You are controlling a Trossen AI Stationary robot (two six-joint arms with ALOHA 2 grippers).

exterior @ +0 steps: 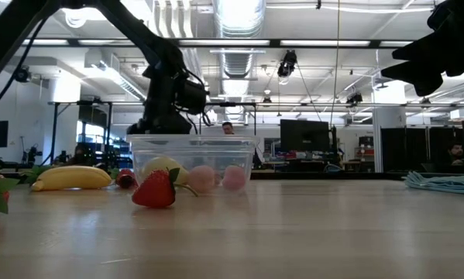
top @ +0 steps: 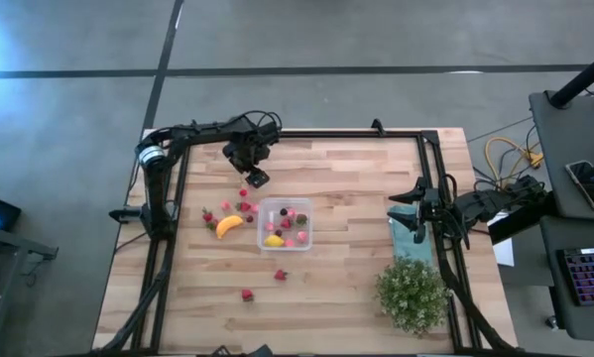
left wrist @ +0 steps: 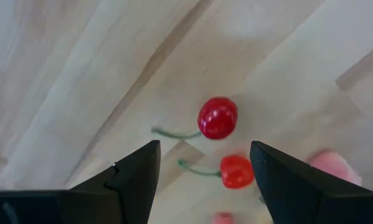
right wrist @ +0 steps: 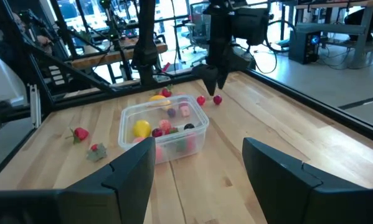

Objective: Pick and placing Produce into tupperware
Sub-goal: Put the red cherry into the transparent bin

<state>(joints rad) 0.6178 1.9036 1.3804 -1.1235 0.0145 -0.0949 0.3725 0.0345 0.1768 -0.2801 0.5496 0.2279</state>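
The clear tupperware [top: 285,224] stands on the wooden table with a yellow lemon [top: 274,239] and several pink and red pieces inside. To its left lie a banana-like yellow piece [top: 229,225] and red berries. My left gripper [top: 257,178] is open and points down over two red cherries [left wrist: 218,117], [left wrist: 237,171], which lie on the wood between its fingers in the left wrist view; it touches neither. My right gripper [top: 413,198] waits open at the table's right, with the tupperware [right wrist: 164,130] ahead of it.
Two loose strawberries [top: 280,275], [top: 247,295] lie nearer the table's near edge. A green bushy plant [top: 413,293] stands at the near right. A teal cloth [top: 413,228] lies flat below the right gripper. Bare wood stretches between the tupperware and the cloth.
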